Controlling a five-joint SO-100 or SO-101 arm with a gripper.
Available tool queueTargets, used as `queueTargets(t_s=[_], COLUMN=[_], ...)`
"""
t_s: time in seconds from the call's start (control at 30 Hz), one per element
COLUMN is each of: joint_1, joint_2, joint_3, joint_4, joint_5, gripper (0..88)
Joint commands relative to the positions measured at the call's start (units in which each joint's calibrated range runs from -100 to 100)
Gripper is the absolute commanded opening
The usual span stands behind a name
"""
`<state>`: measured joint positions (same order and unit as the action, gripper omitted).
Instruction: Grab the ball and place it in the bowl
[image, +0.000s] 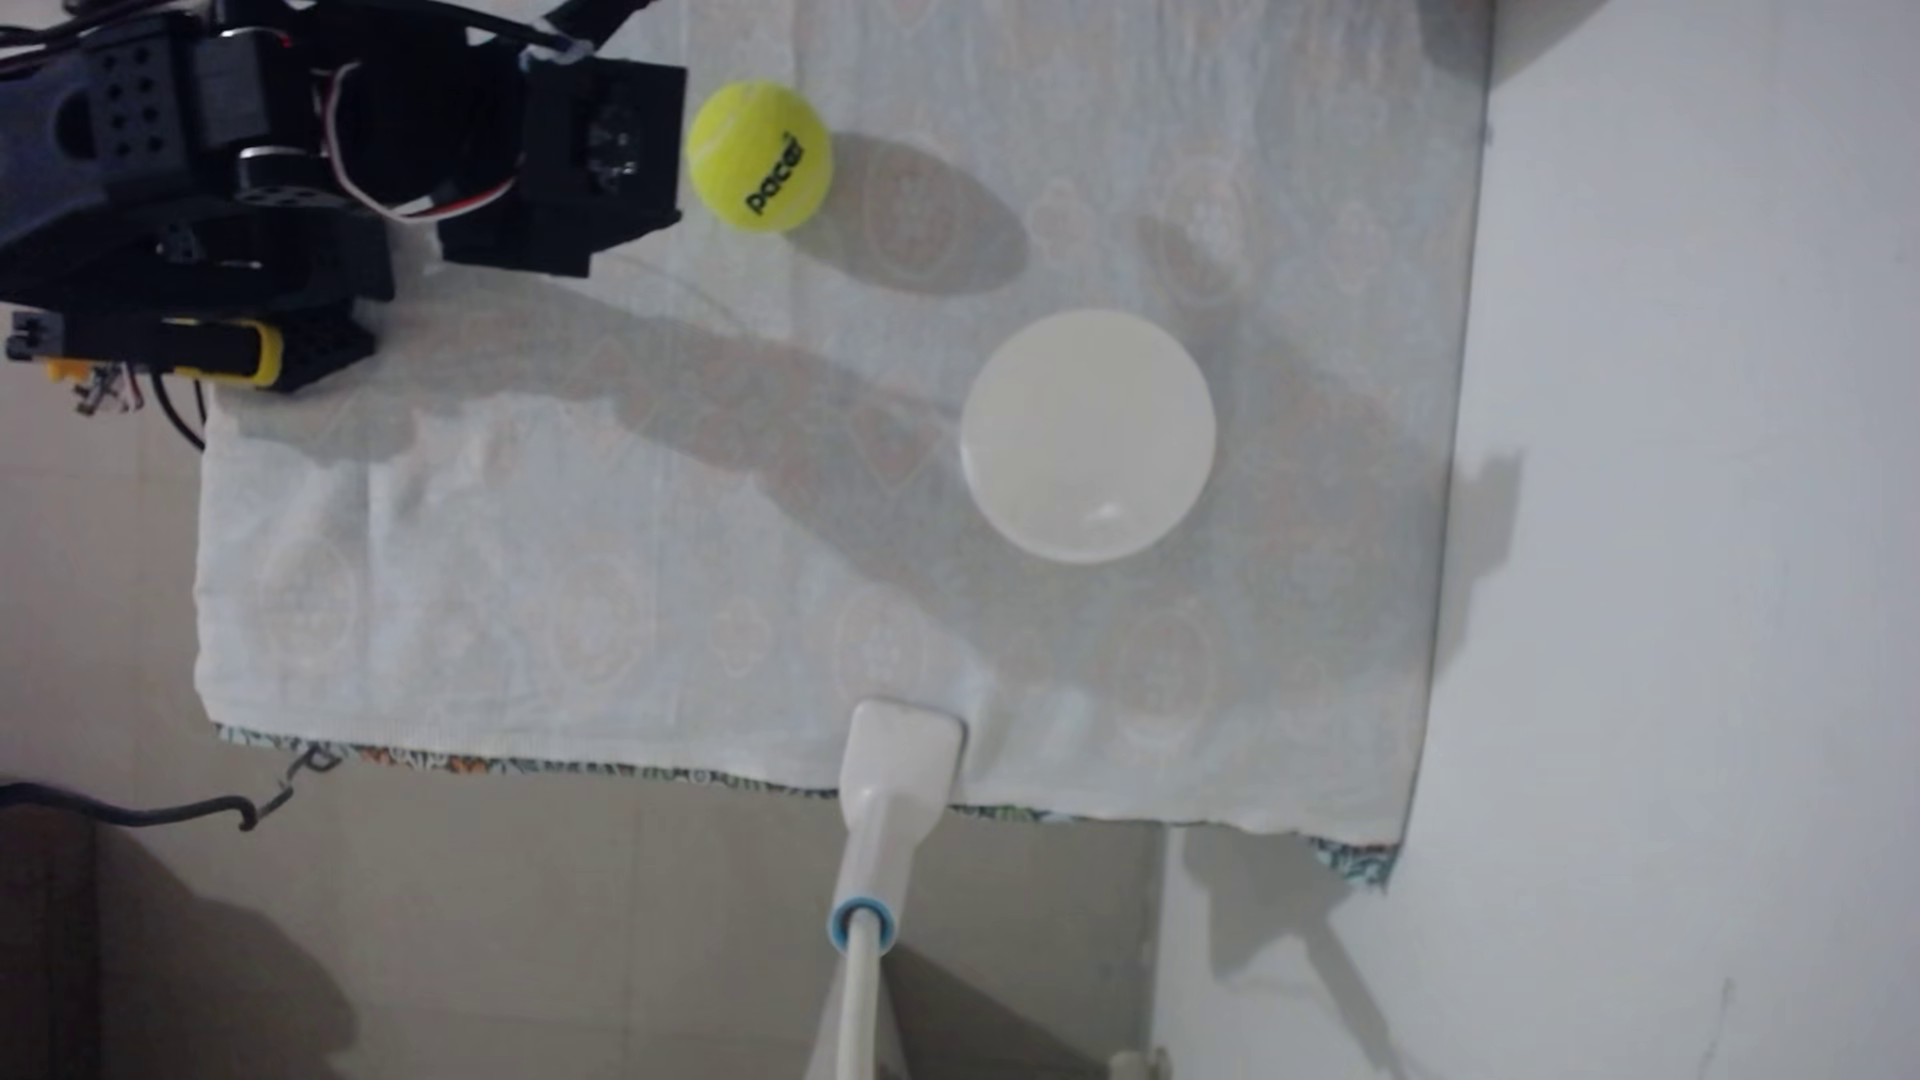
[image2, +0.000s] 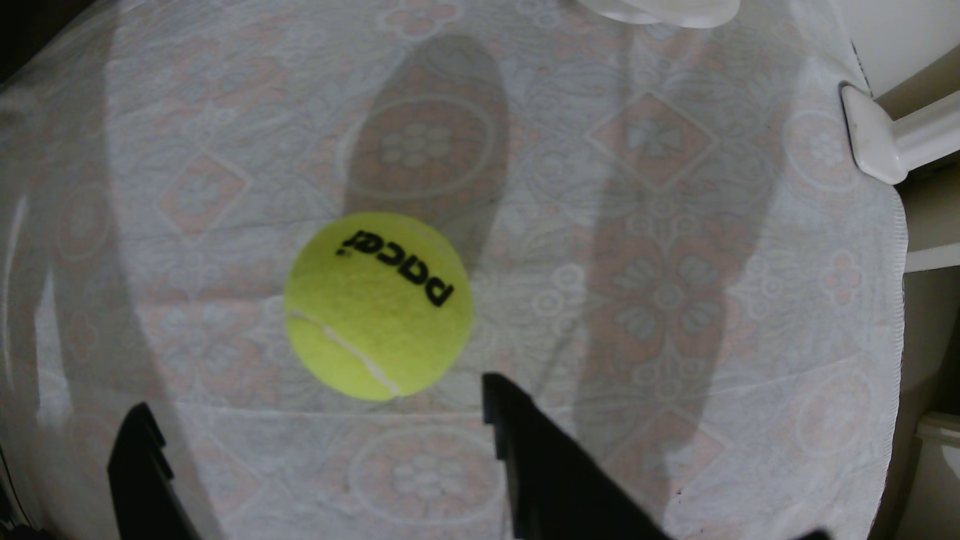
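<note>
End effector (image2: 317, 405) spread, fingers cropped below, ball (image2: 379, 306) just ahead, bowl (image2: 670, 10) cut off above.

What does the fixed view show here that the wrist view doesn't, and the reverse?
Fixed view alone: the whole bowl, empty, apart from the ball, plus the black arm and the full spread of the cloth.

Wrist view alone: the claw open, its two black fingers short of the ball, not touching it.

Both: the ball on the patterned cloth and the white clamp at its edge.
</note>
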<state>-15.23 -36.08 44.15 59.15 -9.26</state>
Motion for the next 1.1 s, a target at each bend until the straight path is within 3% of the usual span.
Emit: queueTargets(t_s=[0.0, 1.07], joint_1=[-0.3, 1.0], joint_2=[1.4, 18.4], joint_3=[1.1, 7.9], joint_4=[-5.1, -25.8], joint_5=[-0.4, -0.2], gripper=[43.3, 41.4])
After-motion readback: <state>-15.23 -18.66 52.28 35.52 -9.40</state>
